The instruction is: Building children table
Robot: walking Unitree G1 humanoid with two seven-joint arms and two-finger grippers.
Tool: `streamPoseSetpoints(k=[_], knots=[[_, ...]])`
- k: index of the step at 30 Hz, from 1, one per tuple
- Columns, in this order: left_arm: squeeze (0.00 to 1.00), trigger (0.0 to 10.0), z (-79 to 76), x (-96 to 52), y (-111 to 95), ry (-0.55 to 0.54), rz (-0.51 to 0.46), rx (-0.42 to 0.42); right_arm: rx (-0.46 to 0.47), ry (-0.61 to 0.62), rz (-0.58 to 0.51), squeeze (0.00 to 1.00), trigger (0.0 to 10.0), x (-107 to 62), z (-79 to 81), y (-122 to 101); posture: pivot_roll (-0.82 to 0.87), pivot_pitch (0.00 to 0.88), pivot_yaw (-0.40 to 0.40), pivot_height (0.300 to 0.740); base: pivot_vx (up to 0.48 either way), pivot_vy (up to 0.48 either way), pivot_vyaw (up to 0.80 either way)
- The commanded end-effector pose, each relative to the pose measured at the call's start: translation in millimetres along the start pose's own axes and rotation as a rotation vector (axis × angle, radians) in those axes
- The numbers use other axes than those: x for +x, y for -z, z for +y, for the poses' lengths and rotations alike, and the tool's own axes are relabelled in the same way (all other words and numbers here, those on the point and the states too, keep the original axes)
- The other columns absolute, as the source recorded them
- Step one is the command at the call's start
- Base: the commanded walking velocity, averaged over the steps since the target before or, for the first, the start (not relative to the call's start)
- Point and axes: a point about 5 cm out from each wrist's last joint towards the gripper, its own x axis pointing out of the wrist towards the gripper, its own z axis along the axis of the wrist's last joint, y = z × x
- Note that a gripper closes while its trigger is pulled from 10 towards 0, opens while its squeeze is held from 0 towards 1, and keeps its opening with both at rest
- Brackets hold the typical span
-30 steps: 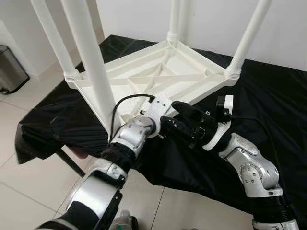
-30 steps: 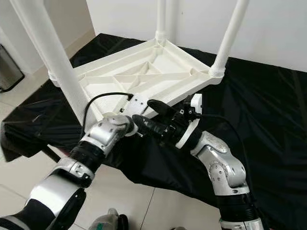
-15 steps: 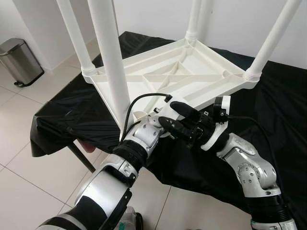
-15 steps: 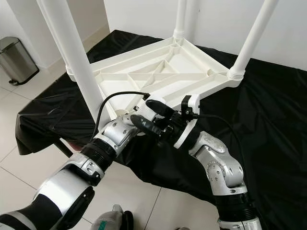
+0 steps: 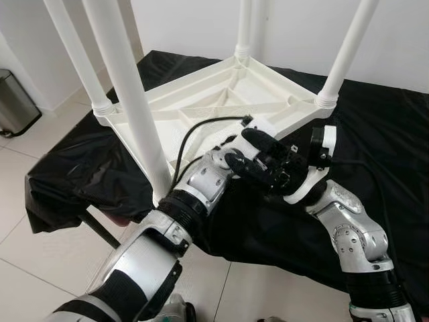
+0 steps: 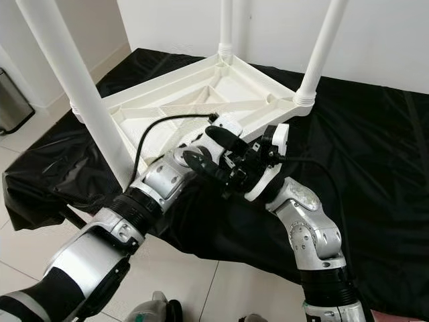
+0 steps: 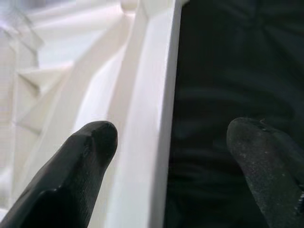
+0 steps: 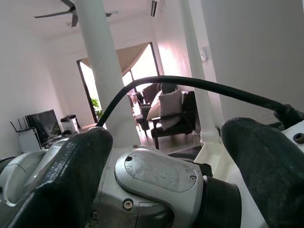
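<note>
Eye views: white children's table [image 5: 221,100] lies upside down, legs up, on the black-draped bench [image 5: 375,134]; left arm reaches forward to its near edge, right arm bends in from the right so the right pincer [image 5: 258,161] sits spread over the left wrist. Left wrist view: left pincer [image 7: 173,156] released, one finger [image 7: 80,161] over the white rim, the other over black cloth, straddling the table edge. Right wrist view: right pincer [image 8: 166,156] parted around the left wrist joint [image 8: 161,178], cable [image 8: 190,85] arching above, table leg [image 8: 102,61] behind.
</note>
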Motion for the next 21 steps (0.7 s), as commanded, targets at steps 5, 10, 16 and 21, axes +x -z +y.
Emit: streamPoseSetpoints(k=[5, 10, 16, 21], knots=[[0.00, 10.0, -14.0, -15.7, -28, 0.265, -0.166, 0.084, 0.077, 0.039, 0.069, 0.00, 10.0, -3.5, -3.4, 20, 0.06, 0.048, 0.056, 0.740, 0.000, 0.000, 0.00], [0.00, 10.0, -10.5, -35.0, -29, 0.285, -0.204, 0.117, 0.078, 0.039, 0.068, 0.00, 10.0, -2.2, -4.5, 21, 0.07, 0.046, 0.055, 0.740, 0.000, 0.000, 0.00], [0.00, 10.0, -2.1, -51.6, -24, 0.237, -0.207, 0.111, 0.076, 0.044, 0.066, 0.00, 10.0, 0.1, -7.5, 23, 0.08, 0.043, 0.053, 0.740, 0.000, 0.000, 0.00], [0.00, 10.0, 0.2, -59.4, -22, 0.222, -0.220, 0.111, 0.073, 0.060, 0.060, 0.00, 10.0, 0.8, -10.3, 24, 0.08, 0.039, 0.051, 0.740, 0.000, 0.000, 0.00]])
